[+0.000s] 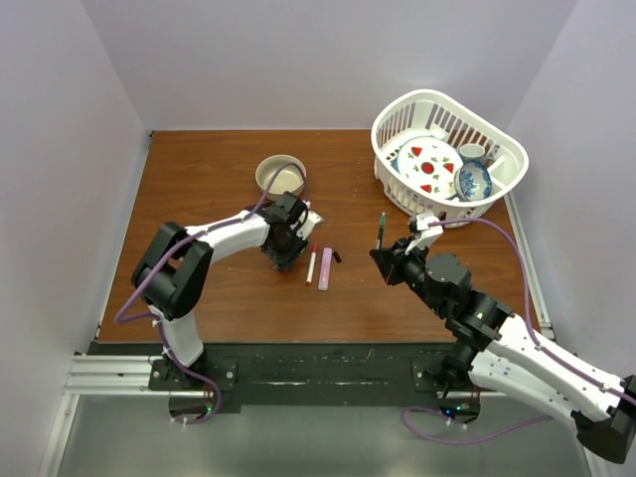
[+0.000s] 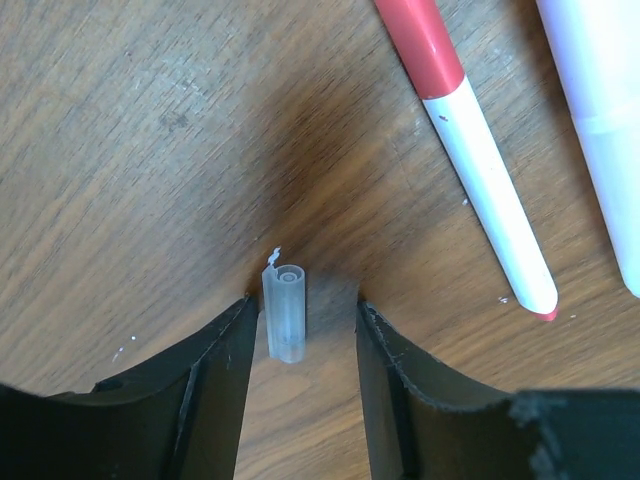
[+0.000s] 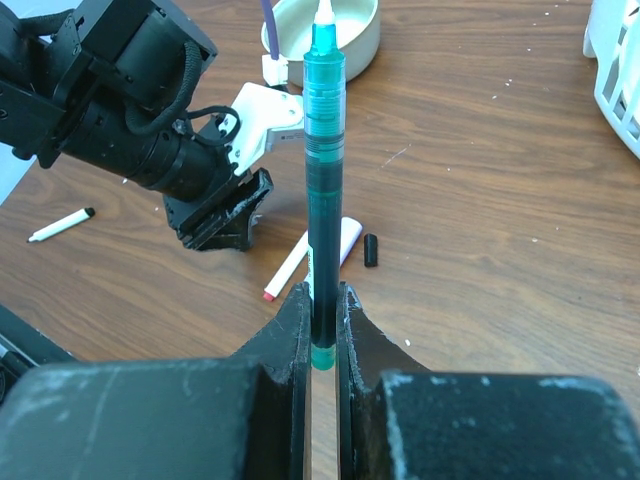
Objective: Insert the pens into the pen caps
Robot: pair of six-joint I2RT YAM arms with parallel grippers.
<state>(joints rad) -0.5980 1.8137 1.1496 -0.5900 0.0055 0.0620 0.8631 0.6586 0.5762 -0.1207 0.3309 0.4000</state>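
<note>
My left gripper (image 1: pixel 286 256) points down at the table, open, with its fingers on either side of a small translucent grey pen cap (image 2: pixel 284 312). The cap lies on the wood close to the left finger (image 2: pixel 215 380). My right gripper (image 1: pixel 383 255) is shut on a dark teal pen (image 3: pixel 323 180) and holds it upright, white tip up, right of the table's middle. Between the arms lie a white pen with a red end (image 1: pixel 311 263), a pink marker (image 1: pixel 325 268) and a tiny black cap (image 1: pixel 338 256). They also show in the right wrist view: the white pen (image 3: pixel 288 265), the marker (image 3: pixel 345 235) and the black cap (image 3: pixel 371 250).
A tan bowl (image 1: pixel 280 176) stands behind the left gripper. A white basket (image 1: pixel 395 124) with dishes sits at the back right. Another small white pen with a black tip (image 3: pixel 60 225) lies under the left arm.
</note>
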